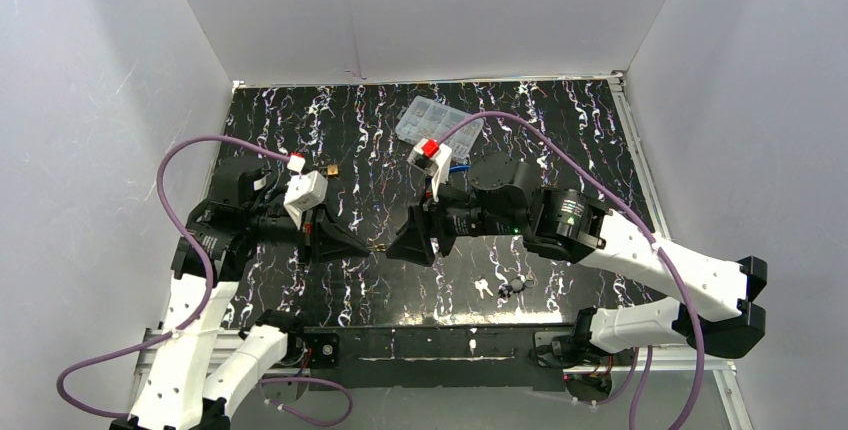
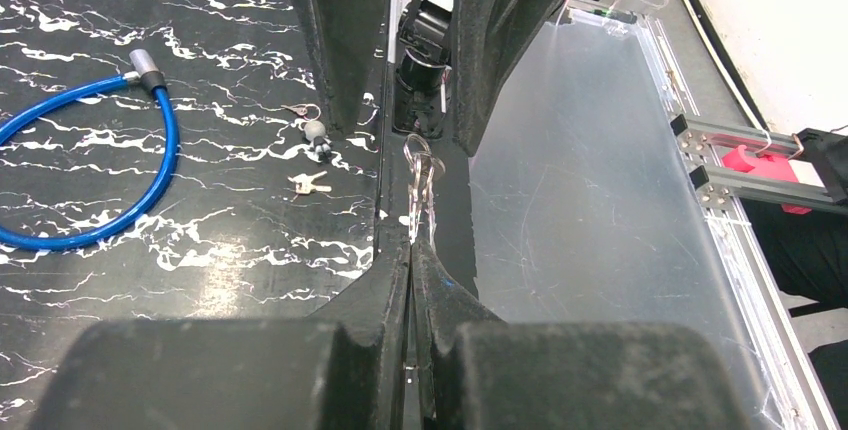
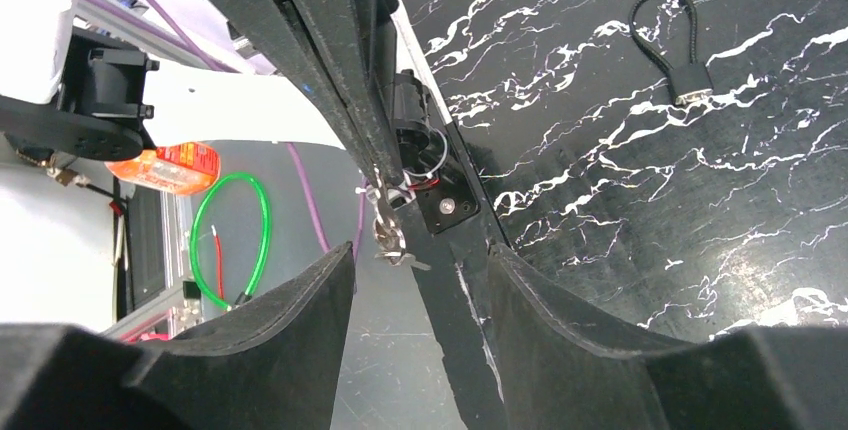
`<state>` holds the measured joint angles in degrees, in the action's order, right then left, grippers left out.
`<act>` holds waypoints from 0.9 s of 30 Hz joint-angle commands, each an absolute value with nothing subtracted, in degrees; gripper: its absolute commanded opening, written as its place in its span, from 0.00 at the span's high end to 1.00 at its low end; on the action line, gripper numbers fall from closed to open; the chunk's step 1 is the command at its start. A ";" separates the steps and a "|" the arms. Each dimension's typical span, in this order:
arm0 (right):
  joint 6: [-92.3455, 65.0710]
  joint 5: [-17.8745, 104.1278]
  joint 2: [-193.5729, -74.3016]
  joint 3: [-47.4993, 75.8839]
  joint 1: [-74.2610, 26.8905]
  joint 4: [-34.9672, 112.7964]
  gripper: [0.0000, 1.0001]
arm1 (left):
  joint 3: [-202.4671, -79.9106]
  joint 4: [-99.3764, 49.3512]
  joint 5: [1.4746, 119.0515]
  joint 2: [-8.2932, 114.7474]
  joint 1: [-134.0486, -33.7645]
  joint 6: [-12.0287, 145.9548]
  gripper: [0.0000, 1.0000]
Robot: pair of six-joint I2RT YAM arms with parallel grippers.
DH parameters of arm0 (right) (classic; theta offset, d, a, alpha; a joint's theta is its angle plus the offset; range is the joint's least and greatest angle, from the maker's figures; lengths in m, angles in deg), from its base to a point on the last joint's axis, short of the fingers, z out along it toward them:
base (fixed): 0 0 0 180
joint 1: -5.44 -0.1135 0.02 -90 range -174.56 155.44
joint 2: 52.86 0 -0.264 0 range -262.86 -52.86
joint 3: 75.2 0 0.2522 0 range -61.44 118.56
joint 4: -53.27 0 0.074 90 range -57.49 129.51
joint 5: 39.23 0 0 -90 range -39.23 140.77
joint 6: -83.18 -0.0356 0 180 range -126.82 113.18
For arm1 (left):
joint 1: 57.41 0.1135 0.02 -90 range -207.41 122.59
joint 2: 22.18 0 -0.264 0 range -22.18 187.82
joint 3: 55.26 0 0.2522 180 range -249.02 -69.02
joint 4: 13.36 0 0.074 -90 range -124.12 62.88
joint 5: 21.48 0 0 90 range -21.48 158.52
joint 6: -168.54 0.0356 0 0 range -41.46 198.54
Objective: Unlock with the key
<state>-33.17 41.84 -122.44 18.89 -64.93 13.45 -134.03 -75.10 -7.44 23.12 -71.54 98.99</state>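
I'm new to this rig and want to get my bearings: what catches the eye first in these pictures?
The two grippers meet nose to nose at mid-table: the left gripper is shut on a key, and the right gripper faces it with its jaws open. Next comes the blue cable lock, lying looped on the black marbled table beside them.

My left arm (image 1: 185, 335) and right arm (image 1: 660, 255): white shells, black joints. A purple cable (image 1: 172, 170) loops off each wrist, past a white block (image 1: 305, 190) with a red tab (image 1: 296, 161). Fingers (image 1: 338, 240) are matte black, wedge-shaped.
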 commanded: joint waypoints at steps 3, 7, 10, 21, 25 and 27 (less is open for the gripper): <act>-28.45 36.10 -122.83 23.62 -64.65 13.52 0.40 | -136.79 -78.07 -9.44 23.48 -71.82 100.58 1.00; -26.44 33.45 -125.24 25.71 -64.63 11.65 0.42 | -137.61 -78.30 -9.50 23.62 -71.85 100.54 1.00; -25.77 32.24 -125.77 25.66 -64.61 12.11 0.44 | -138.05 -78.59 -9.61 23.65 -71.84 100.52 1.00; -24.71 29.67 -127.22 26.94 -64.61 10.84 0.59 | -139.20 -78.83 -10.40 24.38 -71.90 100.28 1.00; -25.62 29.20 -127.23 26.36 -64.61 12.03 0.72 | -139.01 -78.84 -10.25 24.40 -71.82 100.13 1.00; -26.25 29.21 -127.11 25.81 -64.66 13.00 0.83 | -138.86 -78.87 -10.02 24.33 -71.83 100.12 1.00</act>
